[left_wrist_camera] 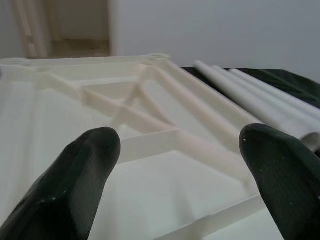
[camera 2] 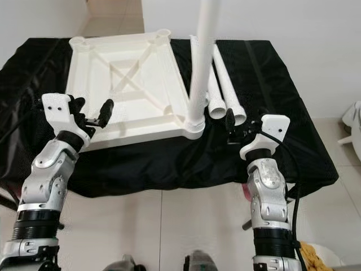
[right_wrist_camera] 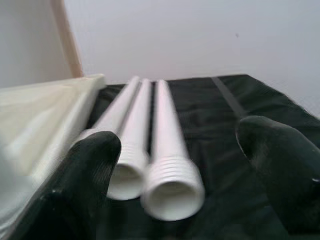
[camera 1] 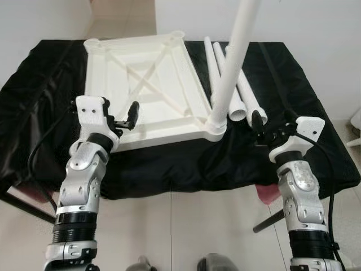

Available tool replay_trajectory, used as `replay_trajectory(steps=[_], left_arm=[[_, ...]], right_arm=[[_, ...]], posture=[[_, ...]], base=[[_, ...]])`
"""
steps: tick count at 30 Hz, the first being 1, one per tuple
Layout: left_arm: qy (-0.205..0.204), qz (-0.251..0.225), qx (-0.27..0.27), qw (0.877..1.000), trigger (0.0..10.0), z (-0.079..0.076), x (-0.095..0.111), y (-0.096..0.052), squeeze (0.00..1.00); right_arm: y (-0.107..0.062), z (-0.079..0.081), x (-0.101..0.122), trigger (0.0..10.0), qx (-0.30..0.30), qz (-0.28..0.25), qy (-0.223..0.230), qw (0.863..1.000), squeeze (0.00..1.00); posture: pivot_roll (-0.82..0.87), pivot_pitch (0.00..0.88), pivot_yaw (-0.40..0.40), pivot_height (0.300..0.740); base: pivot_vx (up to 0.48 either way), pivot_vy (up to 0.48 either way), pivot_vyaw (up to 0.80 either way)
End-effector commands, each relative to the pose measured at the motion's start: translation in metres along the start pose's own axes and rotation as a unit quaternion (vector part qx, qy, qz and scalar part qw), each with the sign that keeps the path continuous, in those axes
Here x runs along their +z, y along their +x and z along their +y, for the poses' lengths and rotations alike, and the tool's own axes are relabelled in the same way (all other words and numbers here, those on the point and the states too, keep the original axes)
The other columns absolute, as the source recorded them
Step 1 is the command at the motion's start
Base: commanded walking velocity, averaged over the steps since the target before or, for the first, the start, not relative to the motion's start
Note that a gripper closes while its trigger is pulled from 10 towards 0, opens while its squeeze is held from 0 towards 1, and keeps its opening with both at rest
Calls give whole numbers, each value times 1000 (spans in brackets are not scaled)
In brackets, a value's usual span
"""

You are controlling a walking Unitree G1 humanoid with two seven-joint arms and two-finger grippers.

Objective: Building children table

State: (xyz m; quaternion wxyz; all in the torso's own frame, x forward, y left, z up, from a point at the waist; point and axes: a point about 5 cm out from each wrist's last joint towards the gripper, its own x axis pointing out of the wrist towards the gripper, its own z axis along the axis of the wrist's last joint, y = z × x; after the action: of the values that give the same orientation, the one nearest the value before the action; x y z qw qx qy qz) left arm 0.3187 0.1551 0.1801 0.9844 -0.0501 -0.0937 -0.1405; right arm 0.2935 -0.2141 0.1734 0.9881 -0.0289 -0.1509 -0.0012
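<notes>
A white plastic tabletop (camera 1: 141,84) lies upside down on the black-covered table (camera 1: 34,113), its ribs and corner sockets facing up. One white leg (camera 1: 231,68) stands upright in the near right corner socket. Three loose white legs (camera 1: 245,93) lie side by side to the right of the tabletop, threaded ends (right_wrist_camera: 170,187) toward me. My left gripper (camera 1: 121,116) is open at the tabletop's near left edge, with the ribbed underside (left_wrist_camera: 150,125) ahead of its fingers. My right gripper (camera 1: 271,127) is open just short of the loose legs' ends, holding nothing.
The black cloth hangs over the table's front edge, above a tiled floor (camera 1: 180,226). A white wall runs behind the table, with a doorway (camera 1: 121,17) at the back left. A pink object (camera 1: 265,193) sits under the table's right side, and a yellow cloth (camera 2: 313,254) lies on the floor.
</notes>
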Motion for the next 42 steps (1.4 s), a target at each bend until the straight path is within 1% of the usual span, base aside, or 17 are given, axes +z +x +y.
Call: replay_trajectory(steps=[1, 8, 14, 16, 18, 19, 20, 21, 24, 29, 32, 33, 34, 38, 39, 40, 42], left_arm=[[7, 0, 5, 1000, 10000, 5, 3, -2, 0], [-1, -3, 1, 1000, 10000, 3, 3, -4, 0], [10, 1, -7, 1000, 10000, 4, 4, -5, 0], [13, 8, -23, 1000, 10000, 2, 3, -6, 0], [19, 22, -80, 996, 10000, -7, 1, -10, 0], [19, 22, -80, 996, 10000, -7, 1, -10, 0], [22, 44, -145, 988, 10000, -17, -3, -16, 0], [22, 44, -145, 988, 10000, -17, -3, -16, 0], [38, 79, -193, 977, 10000, -25, -14, -21, 0], [42, 103, -212, 971, 10000, -29, -22, -21, 0], [32, 100, -214, 971, 10000, -24, -17, -18, 0], [31, 101, -217, 970, 10000, -18, -14, -17, 0], [46, 98, -229, 967, 10000, -4, -5, -17, 0], [47, 110, -240, 963, 10000, 4, -1, -17, 0], [59, 114, -206, 970, 10000, 19, 2, -11, 0], [59, 114, -206, 970, 10000, 19, 2, -11, 0], [90, 111, -169, 975, 10000, 36, 8, -2, 0]], right_arm=[[0, 1, 1, 10000, 6, -2, 5, 1000, 0], [-1, 0, 1, 10000, 26, 2, 6, 1000, 0], [-2, -2, 1, 10000, 43, 3, 12, 999, 0], [-2, -2, 1, 10000, 53, 5, 14, 998, 0], [-4, -4, 0, 10000, 76, 13, 14, 997, 0], [-4, -4, 0, 10000, 76, 13, 14, 997, 0], [-7, -7, -2, 10000, 110, 28, 8, 993, 0], [-7, -7, -2, 10000, 110, 28, 8, 993, 0], [-10, -10, -4, 10000, 147, 45, 7, 988, 0], [-9, -8, -4, 10000, 187, 54, 2, 981, 0], [-7, -4, -3, 10000, 201, 52, 10, 978, 0], [-5, -1, -2, 10000, 210, 51, 11, 976, 0], [-2, 4, -1, 10000, 220, 48, 10, 974, 0], [1, 7, 0, 10000, 227, 47, 12, 973, 0], [3, 8, 0, 10000, 232, 44, 14, 972, 0], [3, 8, 0, 10000, 232, 44, 14, 972, 0], [8, 13, 1, 10000, 240, 41, 16, 970, 0]], posture=[[-19, 53, 29, 740], [-17, 62, 30, 740], [-9, 69, 31, 740], [-5, 73, 30, 740], [-2, 74, 30, 740], [-2, 74, 30, 740], [1, 77, 30, 740], [1, 77, 30, 740], [4, 80, 30, 740], [-3, 84, 39, 740], [-8, 83, 43, 740], [-11, 84, 44, 740], [-12, 83, 41, 740], [-9, 83, 40, 740], [-2, 79, 39, 740], [-2, 79, 39, 740], [5, 77, 35, 740]], base=[[0, 0, 0], [0, 0, 0], [0, 0, 0], [0, 0, 0], [0, 0, 0], [0, 0, 0], [0, 0, 0], [0, 0, 0], [0, 0, 0], [0, 0, 0], [0, 0, 0], [0, 0, 0], [0, 0, 0], [0, 0, 0], [0, 0, 0], [0, 0, 0], [0, 0, 0]])
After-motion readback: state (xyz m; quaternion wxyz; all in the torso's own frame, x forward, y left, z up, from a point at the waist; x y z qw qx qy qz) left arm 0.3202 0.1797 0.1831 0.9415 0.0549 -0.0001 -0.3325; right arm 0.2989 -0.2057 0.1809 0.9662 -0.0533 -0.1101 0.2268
